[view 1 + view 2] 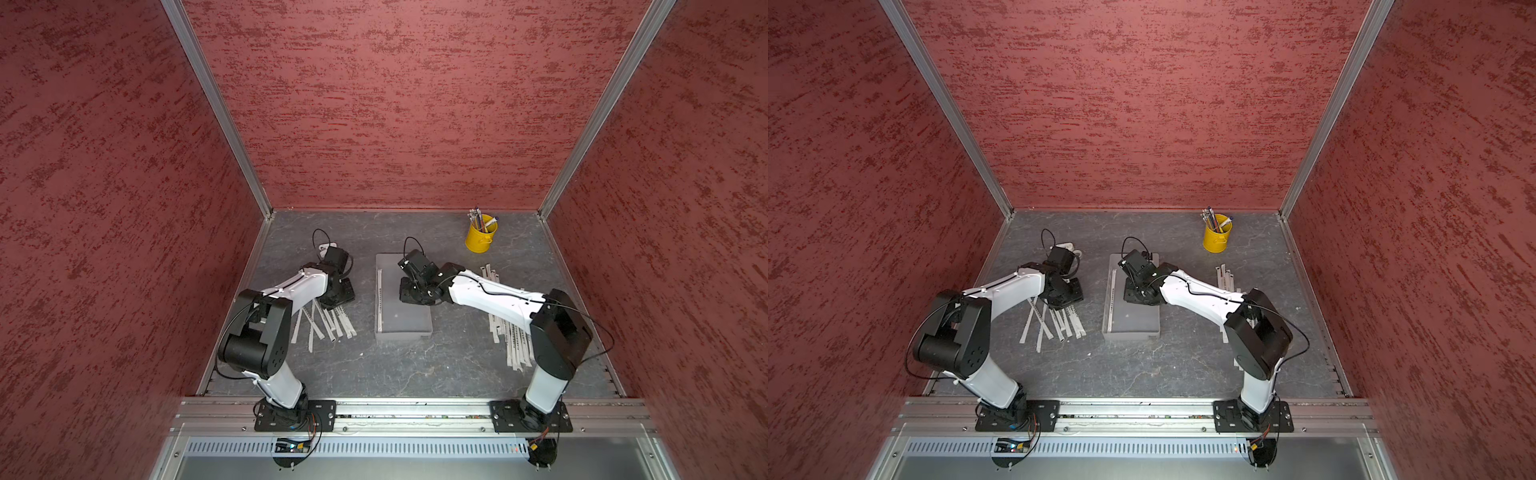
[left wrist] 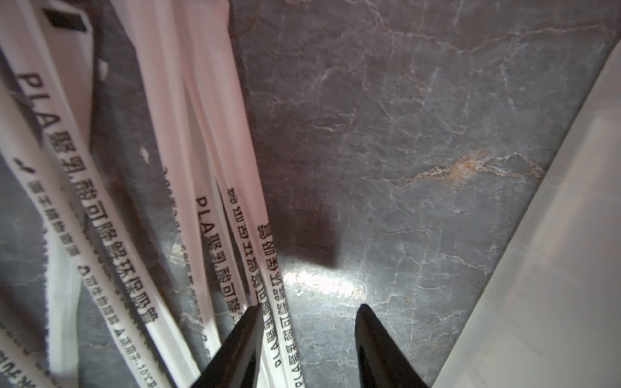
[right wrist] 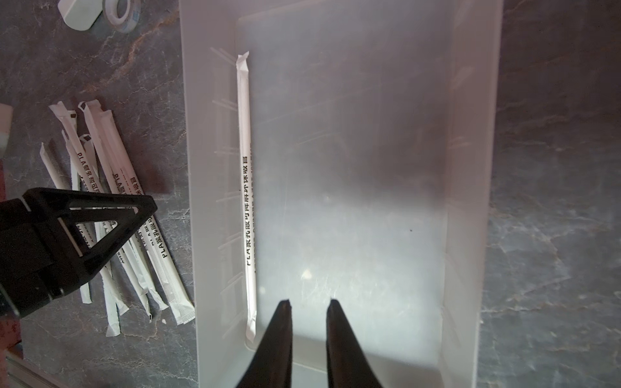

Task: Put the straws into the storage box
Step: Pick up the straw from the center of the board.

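Straws (image 1: 328, 322) piled left of storage box (image 1: 403, 334), more at right, one inside along left wall. Left claw (image 2: 311, 307) released, straddling pile edge. Right claw (image 3: 309, 300) released, empty, over box. Probably light, bendy, slick-wrapped: pinch mid-length, one at a time.

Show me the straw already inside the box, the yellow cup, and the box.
Straw in the box (image 3: 247, 188): right wrist view, middle of its wrapper.
Yellow cup (image 1: 478, 241): in a top view, front wall.
Box (image 1: 403, 336): in a top view, near wall.
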`<state>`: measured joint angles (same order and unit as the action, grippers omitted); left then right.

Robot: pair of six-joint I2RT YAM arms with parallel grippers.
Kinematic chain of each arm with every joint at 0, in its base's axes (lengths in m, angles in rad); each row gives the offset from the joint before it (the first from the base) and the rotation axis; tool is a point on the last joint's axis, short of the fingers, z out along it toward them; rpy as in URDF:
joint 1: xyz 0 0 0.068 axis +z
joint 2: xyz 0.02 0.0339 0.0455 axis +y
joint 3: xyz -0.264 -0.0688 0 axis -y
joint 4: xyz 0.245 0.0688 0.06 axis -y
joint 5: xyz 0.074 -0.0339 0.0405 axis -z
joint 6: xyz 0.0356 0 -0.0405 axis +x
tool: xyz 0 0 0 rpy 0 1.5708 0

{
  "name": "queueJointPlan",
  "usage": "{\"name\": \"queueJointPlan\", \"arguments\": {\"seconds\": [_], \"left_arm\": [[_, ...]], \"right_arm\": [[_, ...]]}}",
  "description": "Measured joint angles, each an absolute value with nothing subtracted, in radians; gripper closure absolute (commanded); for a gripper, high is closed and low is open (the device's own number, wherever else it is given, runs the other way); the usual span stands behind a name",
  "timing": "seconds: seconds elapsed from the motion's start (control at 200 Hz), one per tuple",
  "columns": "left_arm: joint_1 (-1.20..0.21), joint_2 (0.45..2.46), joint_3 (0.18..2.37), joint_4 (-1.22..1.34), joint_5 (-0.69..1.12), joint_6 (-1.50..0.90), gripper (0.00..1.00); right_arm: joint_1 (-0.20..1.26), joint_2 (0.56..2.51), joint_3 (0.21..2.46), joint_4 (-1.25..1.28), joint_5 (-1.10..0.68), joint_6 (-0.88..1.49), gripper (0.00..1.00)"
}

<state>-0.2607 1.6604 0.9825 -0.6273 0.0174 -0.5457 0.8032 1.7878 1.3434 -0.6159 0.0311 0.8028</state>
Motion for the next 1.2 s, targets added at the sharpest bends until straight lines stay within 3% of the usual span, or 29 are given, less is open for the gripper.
{"name": "queueJointPlan", "arguments": {"seconds": [0.446, 1.202], "left_arm": [[-0.277, 1.707, 1.003, -0.605, -0.001, -0.542, 0.6], [-0.291, 1.681, 0.965, -0.614, -0.004, -0.542, 0.56]], "right_arm": [[0.803, 1.788, 1.343, -0.616, 0.032, 0.792, 0.81], [0.803, 1.795, 1.343, -0.616, 0.032, 0.77, 0.82]]}}
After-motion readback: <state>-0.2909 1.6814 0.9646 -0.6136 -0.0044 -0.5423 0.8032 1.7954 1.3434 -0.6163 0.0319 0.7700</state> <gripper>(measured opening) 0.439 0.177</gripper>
